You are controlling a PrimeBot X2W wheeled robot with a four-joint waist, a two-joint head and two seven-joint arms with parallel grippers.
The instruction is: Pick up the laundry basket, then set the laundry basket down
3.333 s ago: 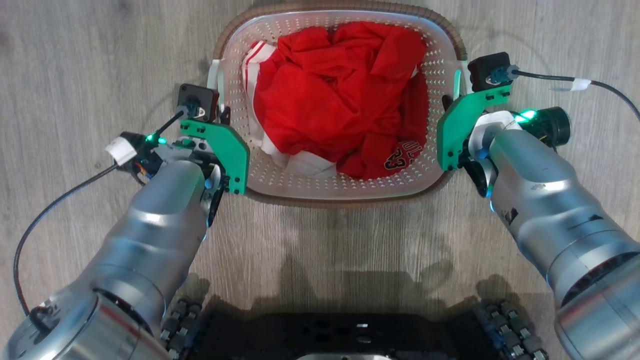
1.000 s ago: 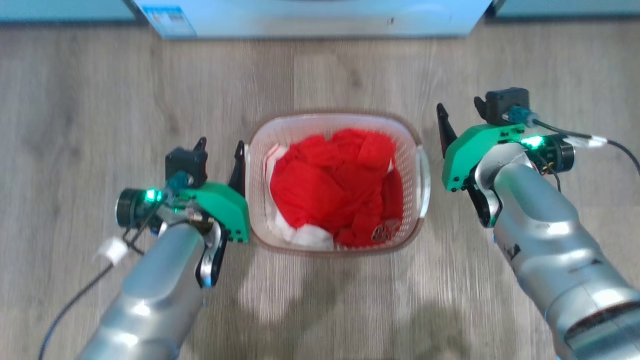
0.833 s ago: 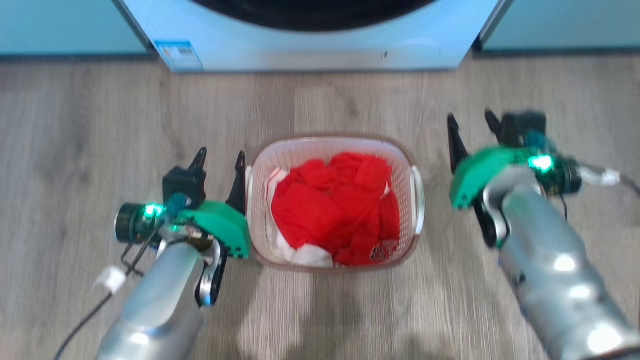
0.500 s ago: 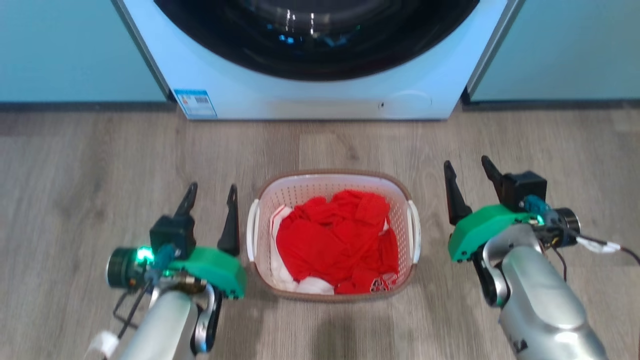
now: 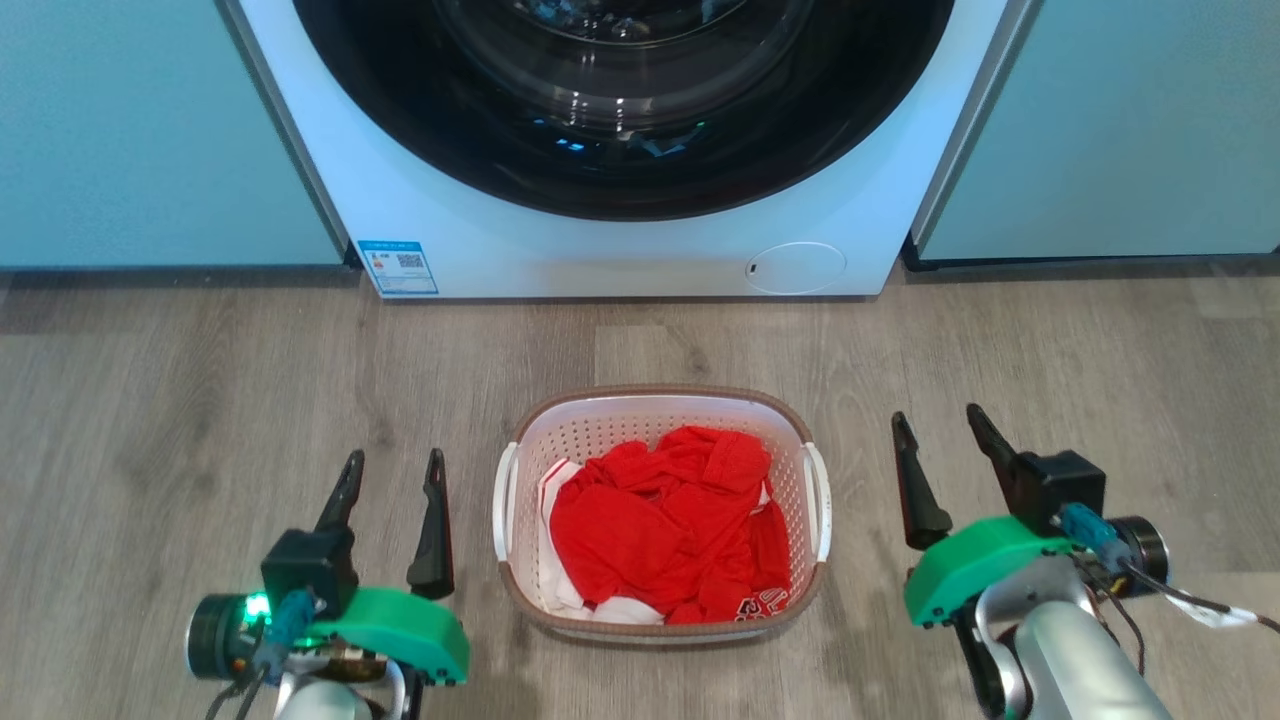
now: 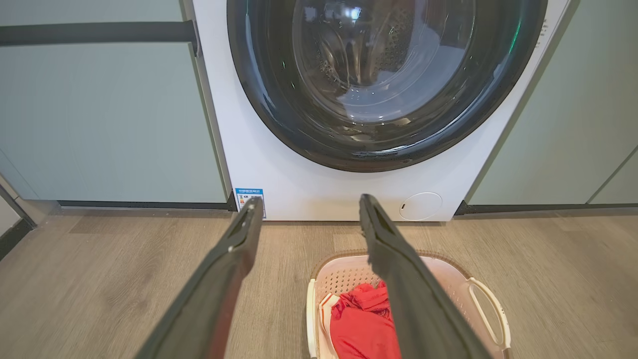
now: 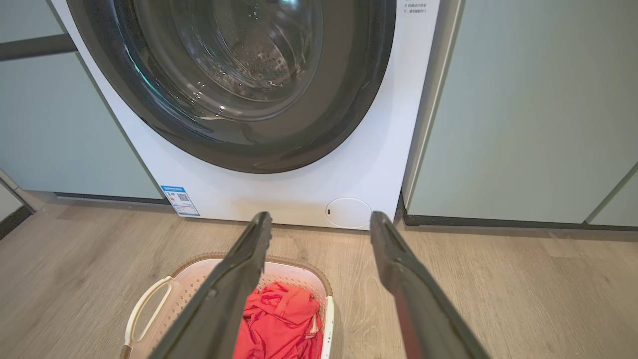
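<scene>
Nearest me, my left pincer point(image 5: 394, 458) and right pincer point(image 5: 936, 416) both stood with their fingers spread wide and nothing between them, pointing toward the washer. Between the two, touching neither, the laundry basket point(image 5: 655, 392) sat on the wood-look floor point(image 5: 200, 400) with its white side handles free and a heap of red clothing point(image 5: 660, 520) inside. The left pincer was closer to the basket than the right. Beyond it stood the white front-loading washing machine point(image 5: 620, 265) with its dark-rimmed glass door point(image 5: 620, 90), flanked by pale teal cabinet fronts point(image 5: 130, 130).
</scene>
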